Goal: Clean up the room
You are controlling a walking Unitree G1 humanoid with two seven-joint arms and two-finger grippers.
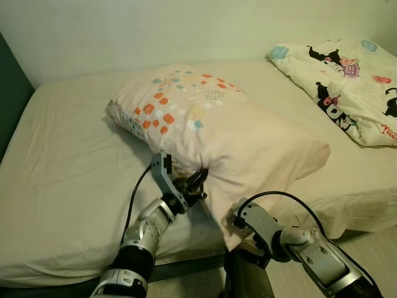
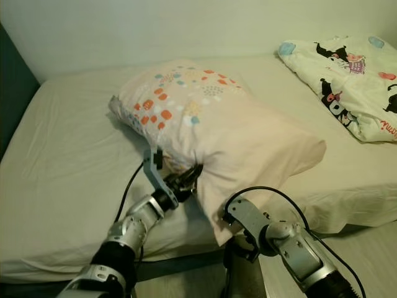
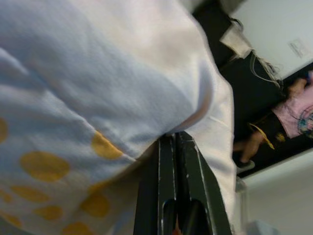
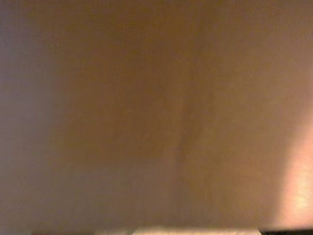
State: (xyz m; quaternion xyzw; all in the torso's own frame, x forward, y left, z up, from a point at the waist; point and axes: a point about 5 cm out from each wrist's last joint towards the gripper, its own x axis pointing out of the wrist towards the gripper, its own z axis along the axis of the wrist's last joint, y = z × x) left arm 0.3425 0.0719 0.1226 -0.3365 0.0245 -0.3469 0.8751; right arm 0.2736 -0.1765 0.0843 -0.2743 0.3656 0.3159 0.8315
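A pale pink pillow (image 1: 229, 133) with orange and blue dots at one end lies across the middle of the bed (image 1: 68, 161), its near corner hanging over the front edge. My left gripper (image 1: 197, 184) is at the pillow's near side, raised from below. In the left wrist view its black fingers (image 3: 168, 186) lie pressed together with the pillow's fabric (image 3: 98, 83) pinched at their tips. My right arm (image 1: 273, 233) reaches down to the hanging corner, and its gripper is beside the cloth. Close pink fabric (image 4: 156, 117) covers the right wrist view.
A folded white quilt (image 1: 350, 81) with cartoon prints lies at the bed's back right. A dark panel (image 1: 9, 105) borders the bed on the left and a pale wall runs behind it. Bare floor (image 1: 378, 248) shows at the lower right. A person (image 3: 293, 110) stands in the background of the left wrist view.
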